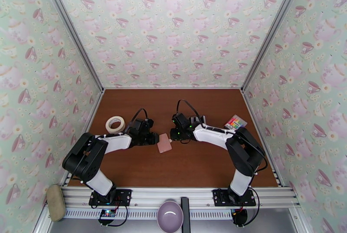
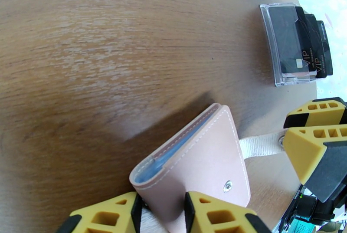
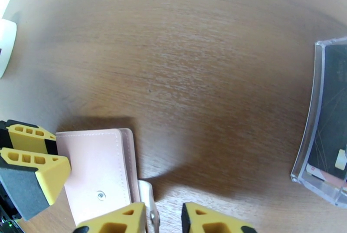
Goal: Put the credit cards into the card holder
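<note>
**Pink card holder between both pincers, tab pointing right**

The card holder (image 2: 199, 164) is at mid-surface, between my two pincers. From above, its long axis runs roughly near-to-far with a slight lean. Its rounded fold faces my left arm, and the snap tab (image 2: 260, 145) sticks out from the opposite edge toward my right arm. The holder is folded over, with pale blue lining showing along one end and the snap stud (image 2: 227, 185) bare on the pink face. It sits tipped rather than flat, with a shadow under its raised edge.

My left pincer (image 2: 162, 205) is clamped on the holder's fold-side edge, one finger lying over the pink face. My right pincer (image 3: 163, 212) has its fingers apart with the tab standing edge-on in the gap. The frame cuts off there, so I cannot make out whether a finger touches it.

The surface (image 1: 195, 164) is brown wood grain, boxed on three sides by walls (image 1: 173, 25) papered with teacups and teapots. A tape roll (image 1: 115, 124) lies to the holder's left and a little farther back. A rainbow-striped block (image 1: 235, 122) sits well to the holder's right. A purple bowl (image 1: 170, 216) rests nearer than the holder, past the front rail.

The wrist views add the credit cards (image 2: 303, 47), black and marked VIP, upright in a clear stand (image 2: 269, 43) beyond the holder on my right pincer's side. The overhead view adds both my arms bent inward toward the holder.
</note>
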`<move>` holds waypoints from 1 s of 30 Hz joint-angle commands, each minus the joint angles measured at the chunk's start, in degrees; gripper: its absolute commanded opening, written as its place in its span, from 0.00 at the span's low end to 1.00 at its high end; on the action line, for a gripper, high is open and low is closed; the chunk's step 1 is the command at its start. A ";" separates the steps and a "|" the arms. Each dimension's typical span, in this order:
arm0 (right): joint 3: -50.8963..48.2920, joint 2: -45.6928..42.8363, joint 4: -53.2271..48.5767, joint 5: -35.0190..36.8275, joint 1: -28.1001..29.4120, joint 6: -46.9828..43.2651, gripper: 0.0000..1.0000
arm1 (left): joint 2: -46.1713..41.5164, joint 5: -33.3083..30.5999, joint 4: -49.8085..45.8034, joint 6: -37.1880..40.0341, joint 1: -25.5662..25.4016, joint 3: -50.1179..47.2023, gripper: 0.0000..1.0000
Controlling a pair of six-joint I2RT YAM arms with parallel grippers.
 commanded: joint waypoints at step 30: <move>-2.56 -2.85 2.10 -3.97 -1.33 0.48 0.19 | 2.26 -0.96 -2.03 0.95 -0.41 1.07 0.33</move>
